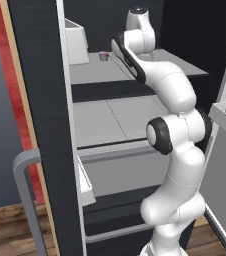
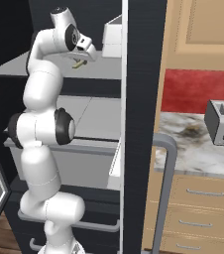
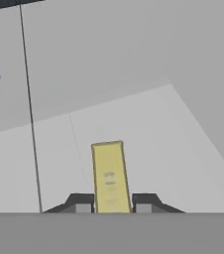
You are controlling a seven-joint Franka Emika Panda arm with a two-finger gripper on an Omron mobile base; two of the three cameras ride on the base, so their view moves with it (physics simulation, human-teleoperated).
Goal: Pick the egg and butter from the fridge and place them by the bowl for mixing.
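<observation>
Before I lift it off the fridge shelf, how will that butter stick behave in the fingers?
The butter is a thin flat-sided bar, so it probably won't roll. The fingers clamp just its near end, so the long free end may droop or pivot. It looks small and likely light; butter may be soft and slippery, so lift slowly.

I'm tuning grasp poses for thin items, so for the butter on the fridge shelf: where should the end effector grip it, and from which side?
Grip the butter across its narrow width at the near end, coming in along its length from the open front of the fridge. It is a thin, straight stick with flat long sides that suit two fingers. The end effector appears shut on it that way now.
</observation>
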